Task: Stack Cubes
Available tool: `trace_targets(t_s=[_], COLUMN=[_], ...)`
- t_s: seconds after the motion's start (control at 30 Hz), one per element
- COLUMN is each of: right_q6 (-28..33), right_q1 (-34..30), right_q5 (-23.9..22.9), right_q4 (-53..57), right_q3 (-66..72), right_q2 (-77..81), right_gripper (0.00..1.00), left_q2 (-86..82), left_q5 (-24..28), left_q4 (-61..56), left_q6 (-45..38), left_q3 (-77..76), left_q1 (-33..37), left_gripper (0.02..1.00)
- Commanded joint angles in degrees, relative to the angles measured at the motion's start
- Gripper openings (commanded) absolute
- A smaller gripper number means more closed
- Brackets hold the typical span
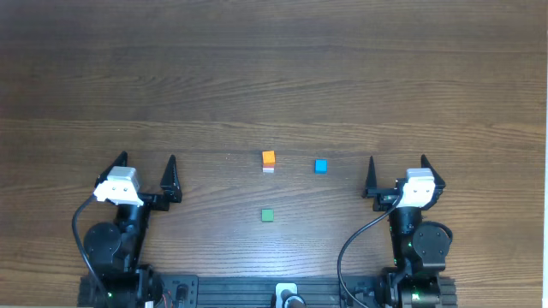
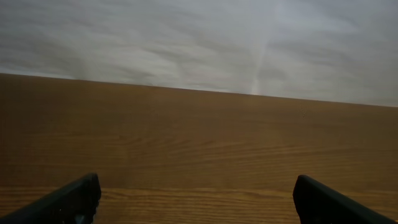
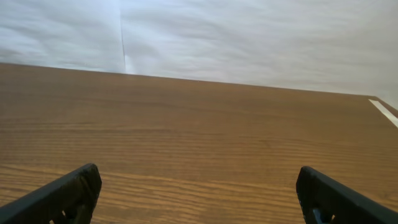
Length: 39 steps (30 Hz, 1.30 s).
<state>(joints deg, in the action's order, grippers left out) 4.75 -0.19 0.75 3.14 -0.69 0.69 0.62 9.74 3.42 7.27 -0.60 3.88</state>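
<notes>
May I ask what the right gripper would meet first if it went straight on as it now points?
Seemingly nothing: the right gripper faces bare table; the blue cube lies left of its line.

robot lab bench, wood-grain table [image 1: 274, 68], plain white backdrop [image 2: 186, 37], two mounted arms

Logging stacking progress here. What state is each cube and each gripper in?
orange cube: stacked on the white cube
white cube: on the table, under the orange cube
blue cube: alone on the table, unstacked
green cube: alone on the table, unstacked
left gripper: fingers open, empty
right gripper: fingers open, empty
</notes>
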Motion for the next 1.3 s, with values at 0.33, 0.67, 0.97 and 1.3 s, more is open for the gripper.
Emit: trace_targets(t_s=[0.33, 0.67, 0.97, 1.3], right_q6=[-28.4, -25.3, -25.3, -39.1], right_q1=[-0.2, 2.0, 15.3, 44.3], right_q5=[19.2, 30.3, 28.0, 7.2], right_q4=[-8.2, 15.1, 41.5, 49.0], right_q3=[-1.6, -27.7, -48.7, -51.9], right_q2=[2.2, 25.6, 46.6, 63.8], right_gripper=[0.993, 0.991, 0.993, 0.991], left_q2=[-0.2, -0.2, -0.2, -0.2], left_q5=[0.7, 0.7, 0.7, 0.7], left_q4=[0.1, 0.1, 0.1, 0.1], left_q6=[-0.9, -0.9, -0.9, -0.9], left_q3=[0.3, 0.3, 0.3, 0.3], left_q1=[-0.2, -0.2, -0.2, -0.2], left_gripper=[0.996, 1.000, 1.000, 0.998])
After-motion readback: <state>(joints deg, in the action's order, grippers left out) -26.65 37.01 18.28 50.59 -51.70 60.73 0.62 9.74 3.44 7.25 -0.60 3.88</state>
